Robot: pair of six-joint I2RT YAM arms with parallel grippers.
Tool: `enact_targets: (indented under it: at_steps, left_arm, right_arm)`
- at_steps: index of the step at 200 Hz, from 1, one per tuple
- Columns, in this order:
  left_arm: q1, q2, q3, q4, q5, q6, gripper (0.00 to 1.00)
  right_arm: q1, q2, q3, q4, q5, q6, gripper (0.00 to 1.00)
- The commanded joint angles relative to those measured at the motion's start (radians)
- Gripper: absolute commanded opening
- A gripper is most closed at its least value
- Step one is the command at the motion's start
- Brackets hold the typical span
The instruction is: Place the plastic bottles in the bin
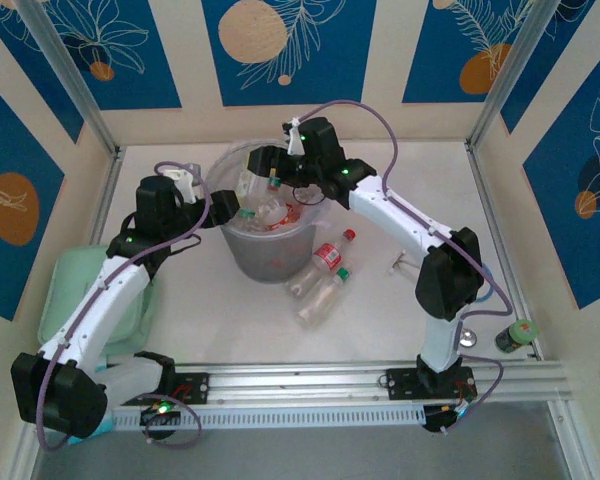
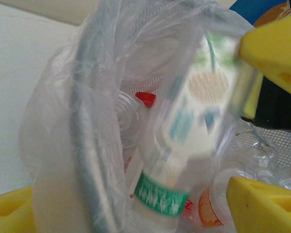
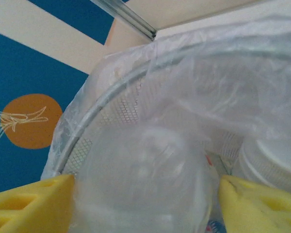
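Observation:
The bin [image 1: 270, 255] stands mid-table, lined with a clear bag, with several plastic bottles [image 1: 280, 215] inside. My right gripper [image 1: 268, 165] hangs over its far rim, opening around the base of a clear bottle [image 3: 145, 184]. In the left wrist view that white-green labelled bottle [image 2: 184, 145] is blurred and slants down into the bin [image 2: 87, 121]. My left gripper [image 1: 235, 208] is at the left rim, open; its fingers [image 2: 262, 204] stand wide on either side of the bottle without touching it. Two more bottles, one red-capped [image 1: 330, 257] and one green-capped [image 1: 320, 292], lie on the table right of the bin.
A flat pale green tray [image 1: 60, 295] sits at the left edge under my left arm. A small dark jar with a green lid [image 1: 520, 335] stands inside the right rail. A small clear object [image 1: 400, 265] lies near my right arm. Metal rails frame the table.

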Motion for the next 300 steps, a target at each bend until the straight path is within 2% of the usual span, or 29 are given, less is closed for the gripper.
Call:
enact_targets:
  at_steps: [1,30,64,78,113,121,139,166,178,230,263,283,300]
  left_arm:
    - [-0.018,-0.001,0.021,-0.043,0.049,0.033,0.83]
    - [-0.018,0.016,0.022,-0.033,0.056,0.031,0.83]
    - [-0.018,0.028,0.028,-0.030,0.061,0.028,0.83]
    - [-0.018,0.028,0.030,-0.028,0.059,0.030,0.83]
    - [-0.018,0.028,0.033,-0.024,0.063,0.030,0.83]
    - [-0.018,0.028,0.033,-0.022,0.063,0.030,0.83]
    - [-0.019,0.026,0.033,-0.022,0.062,0.027,0.83]
    - [-0.018,0.028,0.037,-0.031,0.055,0.024,0.83]
    - [-0.018,0.028,0.040,-0.033,0.053,0.024,0.83]
    - [-0.018,0.028,0.053,-0.044,0.046,0.028,0.83]
    - [-0.018,0.025,0.051,-0.046,0.037,0.031,0.83]
    - [-0.018,0.030,0.047,-0.043,0.037,0.029,0.83]
    - [-0.018,0.040,0.047,-0.039,0.037,0.027,0.83]
  right_arm:
    - [0.011,-0.072,0.062,-0.098,0.009,-0.024,0.82]
    - [-0.004,-0.116,0.063,-0.162,0.050,-0.062,0.79]
    - [-0.017,-0.137,0.067,-0.183,0.041,-0.120,0.56]
    - [-0.017,-0.107,0.106,-0.221,0.027,-0.143,0.49]
    - [0.011,-0.002,0.204,-0.253,-0.010,-0.191,0.42]
    - [0.021,0.029,0.233,-0.268,-0.011,-0.199,0.35]
    - [0.043,0.098,0.292,-0.299,-0.012,-0.210,0.33]
    - [0.078,0.161,0.322,-0.322,-0.011,-0.207,0.28]
    - [0.089,0.171,0.320,-0.322,-0.010,-0.193,0.21]
    - [0.074,0.098,0.338,-0.331,0.013,-0.184,0.22]
    - [0.049,-0.032,0.325,-0.348,0.070,-0.228,0.40]
    - [0.028,-0.153,0.234,-0.341,0.138,-0.258,0.46]
    - [0.008,-0.284,0.074,-0.287,0.222,-0.264,0.46]
